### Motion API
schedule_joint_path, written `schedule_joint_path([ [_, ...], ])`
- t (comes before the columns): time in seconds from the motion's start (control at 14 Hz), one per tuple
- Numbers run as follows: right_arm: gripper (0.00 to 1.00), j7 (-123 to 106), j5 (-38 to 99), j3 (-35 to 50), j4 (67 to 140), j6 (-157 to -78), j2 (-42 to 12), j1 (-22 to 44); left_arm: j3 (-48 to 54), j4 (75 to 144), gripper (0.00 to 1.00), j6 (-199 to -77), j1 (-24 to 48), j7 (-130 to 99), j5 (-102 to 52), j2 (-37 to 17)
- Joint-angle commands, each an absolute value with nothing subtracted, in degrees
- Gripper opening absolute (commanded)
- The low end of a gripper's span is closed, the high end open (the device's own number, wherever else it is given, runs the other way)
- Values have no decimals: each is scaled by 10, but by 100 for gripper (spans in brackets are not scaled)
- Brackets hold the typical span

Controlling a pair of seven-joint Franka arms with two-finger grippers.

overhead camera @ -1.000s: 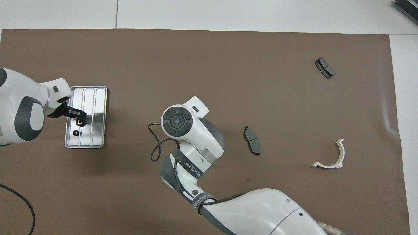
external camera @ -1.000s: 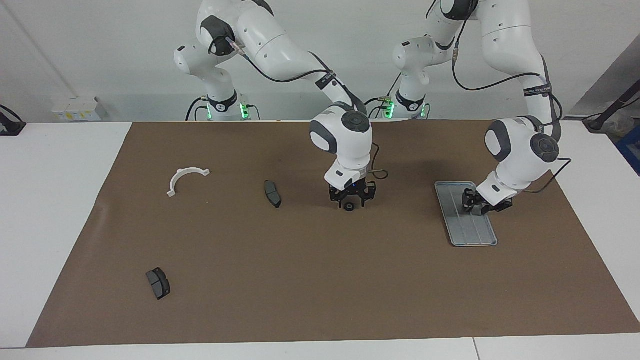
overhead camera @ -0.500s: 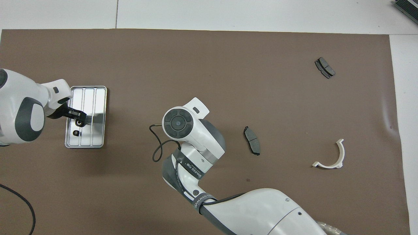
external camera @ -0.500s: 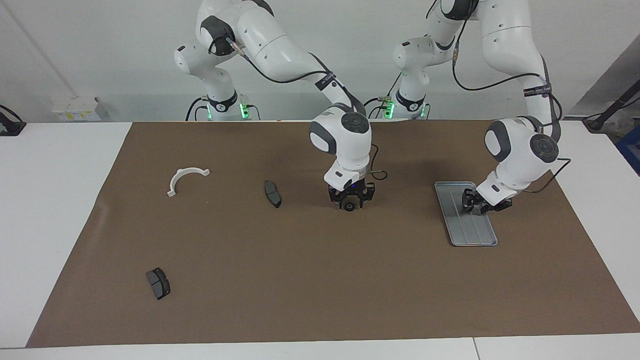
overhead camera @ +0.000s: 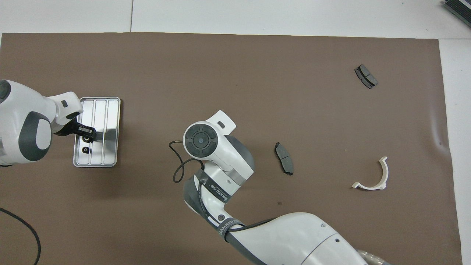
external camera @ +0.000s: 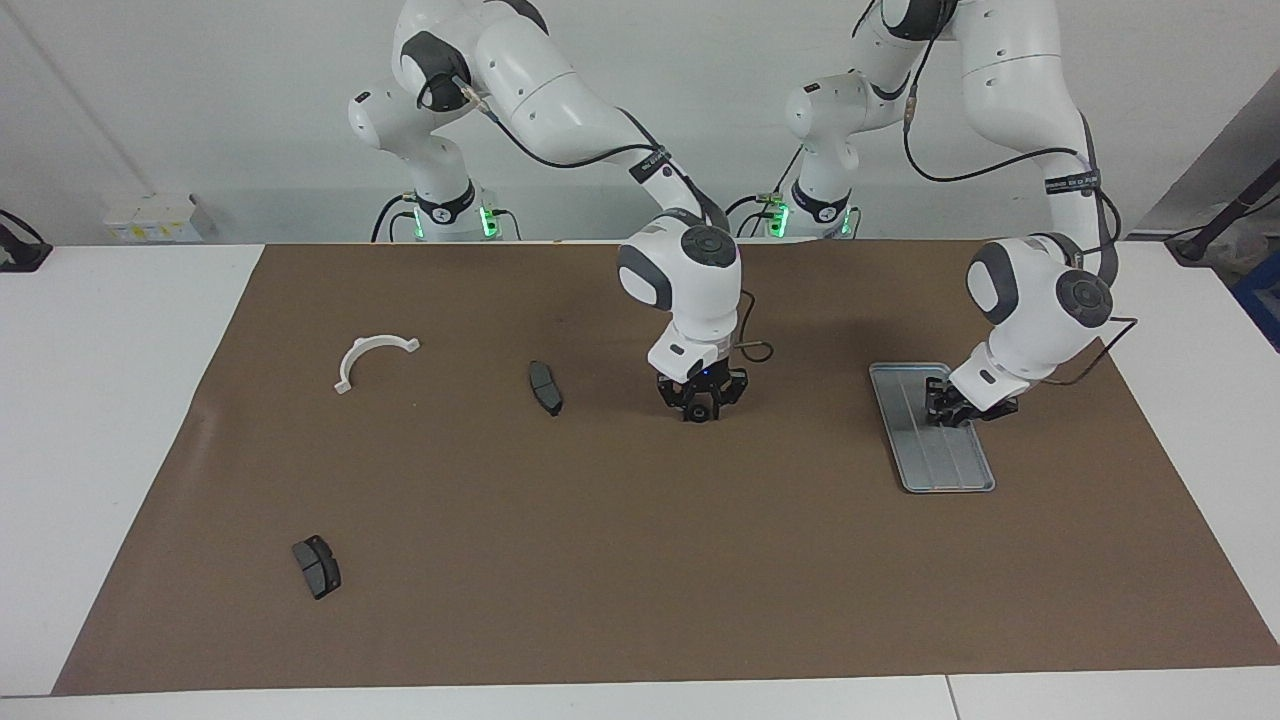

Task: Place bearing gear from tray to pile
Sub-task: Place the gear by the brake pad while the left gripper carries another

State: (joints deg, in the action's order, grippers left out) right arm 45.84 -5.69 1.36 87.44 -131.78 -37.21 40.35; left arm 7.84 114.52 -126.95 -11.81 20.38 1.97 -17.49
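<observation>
1. Step: pick-up at tray [external camera: 955, 470], right-centre of the facing view. Left gripper [external camera: 945, 410] is low over its upper end, tips closed around gear [overhead camera: 87, 138].
2. Second gear [overhead camera: 85, 149] lies loose in the tray, just below the held one in the overhead view.
3. Right gripper [external camera: 703, 408] is down at mat centre with a dark round part [external camera: 702, 413] at its tips; gripping or not, cannot tell.
4. Pile is at the left of the facing view: bracket [external camera: 372, 358], pad [external camera: 545, 388], other pad [external camera: 316, 566], all well apart.
5. Next, my read: keep the left gripper low at the tray, let the gear go there, and check the small ring does not slip.
</observation>
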Motion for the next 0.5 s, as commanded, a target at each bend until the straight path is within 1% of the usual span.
schedule_joint_path([
  [0.0, 3, 460, -71, 12, 887, -1322, -364, 405, 83, 1162, 18, -1281, -124, 202, 32, -167],
  [0.07, 0, 461, -77, 12, 883, -1319, -363, 404, 83, 1161, 15, -1281, -124, 202, 32, -167],
  [0.21, 0, 461, -77, 6, 882, -1320, -358, 400, 83, 1156, 9, -1278, -120, 200, 32, -169],
  [0.29, 0, 461, -77, 5, 883, -1319, -347, 392, 83, 1152, 5, -1277, -120, 200, 32, -170],
  [0.43, 0, 459, -77, 5, 896, -1317, -322, 366, 83, 1144, 2, -1274, -118, 192, 32, -171],
])
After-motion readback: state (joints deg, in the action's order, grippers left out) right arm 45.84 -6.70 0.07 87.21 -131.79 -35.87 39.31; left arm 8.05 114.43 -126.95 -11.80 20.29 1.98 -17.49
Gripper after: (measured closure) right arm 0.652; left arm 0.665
